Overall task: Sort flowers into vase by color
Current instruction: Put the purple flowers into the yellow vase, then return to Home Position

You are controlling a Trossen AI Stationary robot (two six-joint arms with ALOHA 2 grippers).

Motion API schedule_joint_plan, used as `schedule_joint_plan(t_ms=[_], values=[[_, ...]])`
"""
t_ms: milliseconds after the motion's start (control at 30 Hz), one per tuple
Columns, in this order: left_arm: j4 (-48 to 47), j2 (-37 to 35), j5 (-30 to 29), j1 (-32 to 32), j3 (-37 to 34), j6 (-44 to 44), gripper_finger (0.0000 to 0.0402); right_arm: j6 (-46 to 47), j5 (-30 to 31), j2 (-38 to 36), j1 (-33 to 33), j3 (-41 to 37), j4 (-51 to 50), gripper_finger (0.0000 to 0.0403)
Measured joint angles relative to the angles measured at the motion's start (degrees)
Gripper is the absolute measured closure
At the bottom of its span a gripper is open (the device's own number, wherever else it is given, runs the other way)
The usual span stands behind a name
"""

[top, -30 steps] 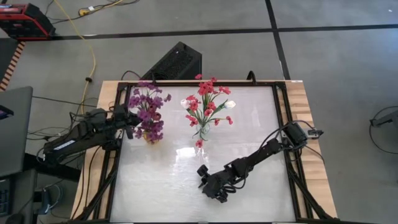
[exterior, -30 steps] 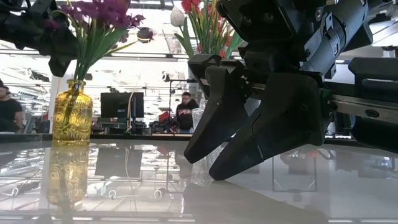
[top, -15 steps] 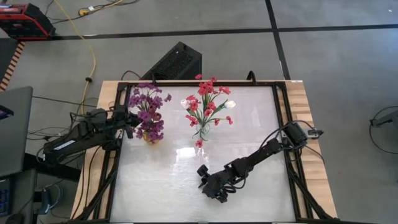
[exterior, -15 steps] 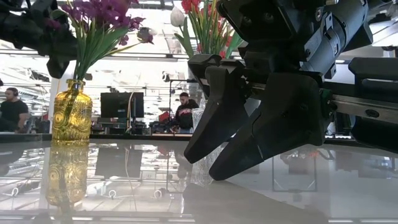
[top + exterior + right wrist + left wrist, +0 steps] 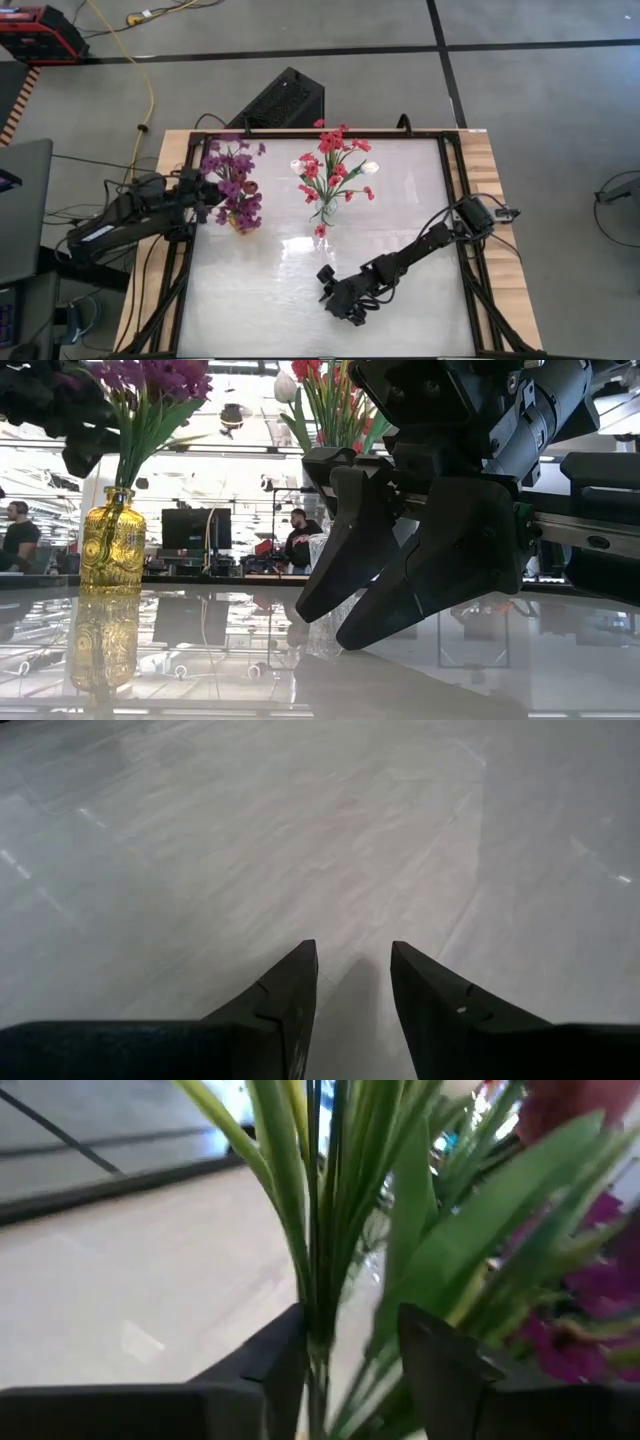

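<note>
Purple flowers stand in a yellow glass vase at the table's far left. Red-pink flowers with a white bud stand in a clear vase at the far middle. My left gripper comes level from the left at the purple bunch, above the vase. It is open, with the green stems between its fingers. My right gripper hovers low over the near middle of the table, open, with nothing between its fingers. My left gripper has its open fingers on either side of the purple bunch's green stems, coming level from the table's left. One finger lies close against the stems. I cannot tell whether it touches them.
A single red bloom shows just in front of the clear vase. A black box sits on the floor behind the table's far edge. Black frame rails run along the table's sides. People sit in the room beyond.
My left gripper has drawn back a little toward the table's left edge. The purple bunch has swayed that way with it and now stands straighter in the yellow vase.
</note>
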Motion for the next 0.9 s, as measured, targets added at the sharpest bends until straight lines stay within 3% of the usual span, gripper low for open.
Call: schedule_joint_plan(t_ms=[167, 367, 567, 767, 900], values=[[-5.97, 0.00, 6.07, 0.00, 3.00, -2.33, 0.0233, 0.00, 0.00, 0.00, 0.00, 0.00, 0.00, 0.0243], [-18.20, 0.01, 13.49, 0.00, 7.13, -3.80, 0.0234, 0.00, 0.00, 0.00, 0.00, 0.00, 0.00, 0.0243], [-31.35, 0.01, 8.98, 0.01, 12.08, -2.76, 0.0248, 0.00, 0.00, 0.00, 0.00, 0.00, 0.00, 0.0243], [-29.71, -0.01, 12.13, 0.02, 10.18, -3.52, 0.0291, 0.00, 0.00, 0.00, 0.00, 0.00, 0.00, 0.0243], [-19.53, -0.06, 11.76, 0.02, 6.03, -3.59, 0.0335, 0.00, 0.00, 0.00, 0.00, 0.00, 0.00, 0.0243]])
